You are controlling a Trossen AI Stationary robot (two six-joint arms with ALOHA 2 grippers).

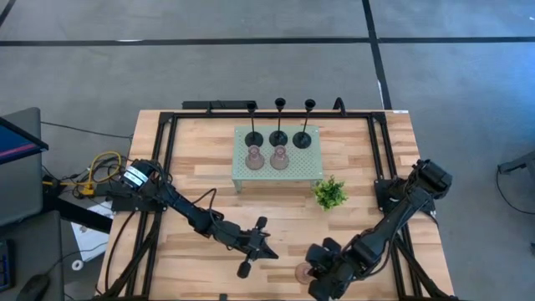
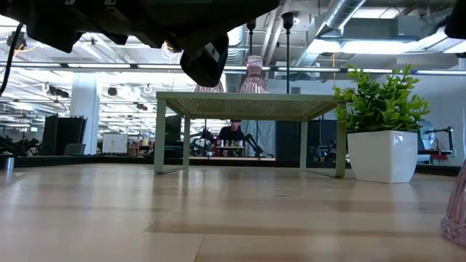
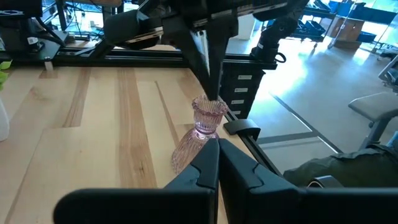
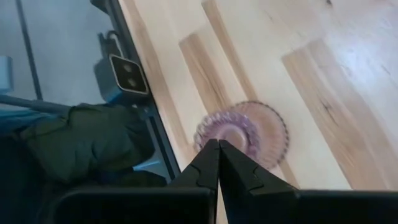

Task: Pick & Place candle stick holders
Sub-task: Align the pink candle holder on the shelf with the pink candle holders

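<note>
Six candle stick holders are counted. Three black holders, each a thin upright stem on a round disc base, stand in a row along the far part of the pale green perforated tray, a raised platform on thin legs. Two pink ribbed glass holders stand side by side on the same tray, in front of the black ones. The third pink holder, fluted and translucent with a flared round rim, hangs tilted from the right gripper over the bare wooden table near its front edge. The right gripper holds it by its rim, fingers pressed together on the glass. The left gripper sits near the table's front centre, clenched and empty. A small green plant in a white square pot stands beside the tray.
</note>
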